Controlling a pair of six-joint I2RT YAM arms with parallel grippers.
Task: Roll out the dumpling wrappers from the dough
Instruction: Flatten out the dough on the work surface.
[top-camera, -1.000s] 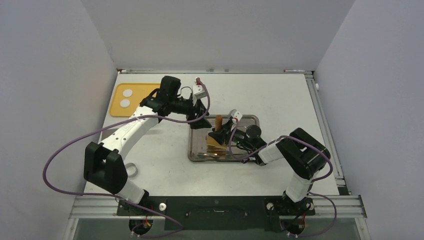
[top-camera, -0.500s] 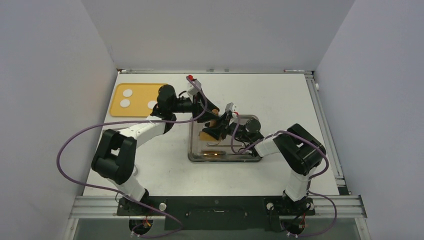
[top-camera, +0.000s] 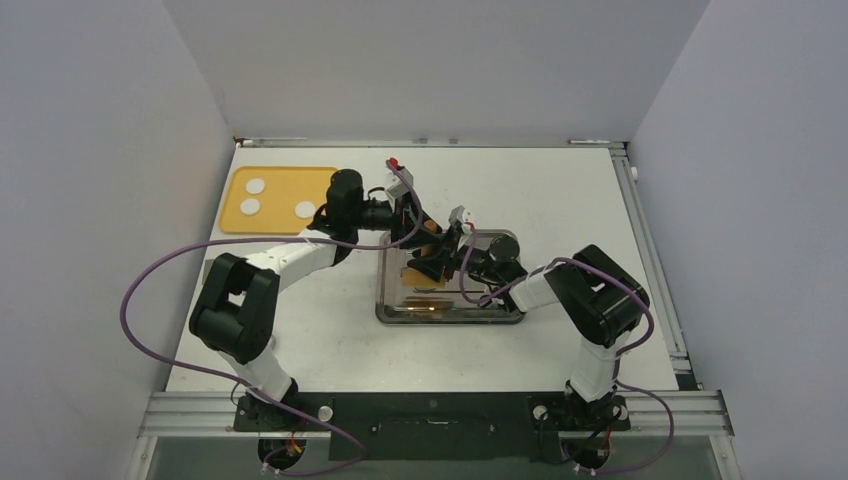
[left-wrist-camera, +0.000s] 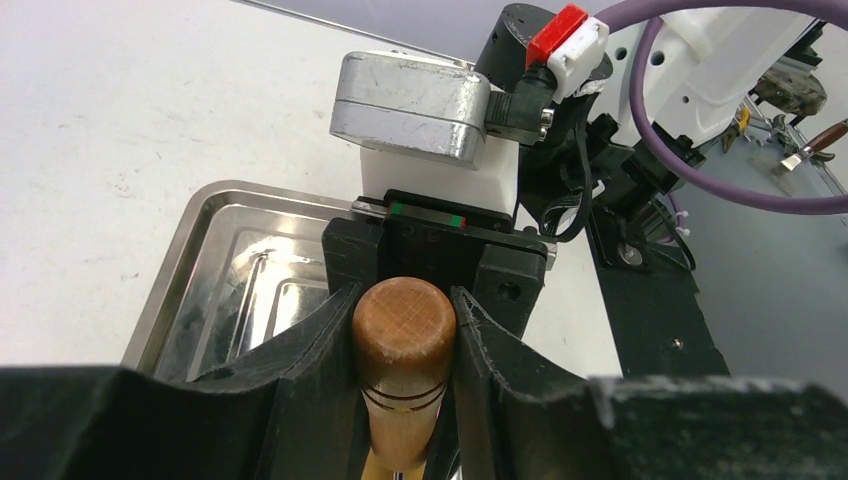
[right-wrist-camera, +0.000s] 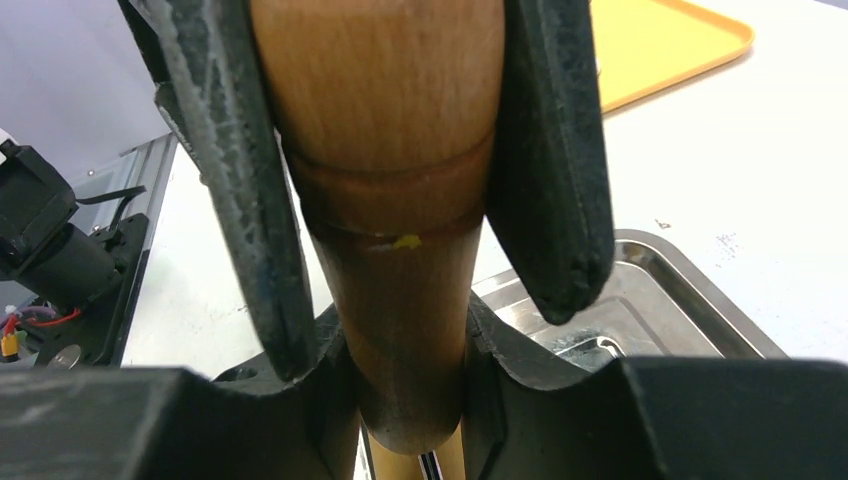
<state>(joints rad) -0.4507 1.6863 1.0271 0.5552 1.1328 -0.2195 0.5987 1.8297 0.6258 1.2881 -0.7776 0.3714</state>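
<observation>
Left claw (left-wrist-camera: 403, 310) and right claw (right-wrist-camera: 405, 350) both clamp the rolling pin (right-wrist-camera: 400, 120) over the steel tray (left-wrist-camera: 200, 230), so I'd say nothing's rolled yet: three dough lumps (top-camera: 250, 207) sit on the yellow mat (top-camera: 280, 180).

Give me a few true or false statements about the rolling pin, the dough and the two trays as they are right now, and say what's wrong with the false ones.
1. Three small white dough pieces lie on the yellow board. True.
2. The rolling pin lies flat on the table with nothing holding it. False: the left gripper and the right gripper both clamp its wooden handle, holding it over the metal tray.
3. In the top view, the metal tray sits to the right of the yellow board. True.
4. A wide, flattened wrapper already lies on the yellow board. False: only the small round pieces show there, none rolled out.
</observation>
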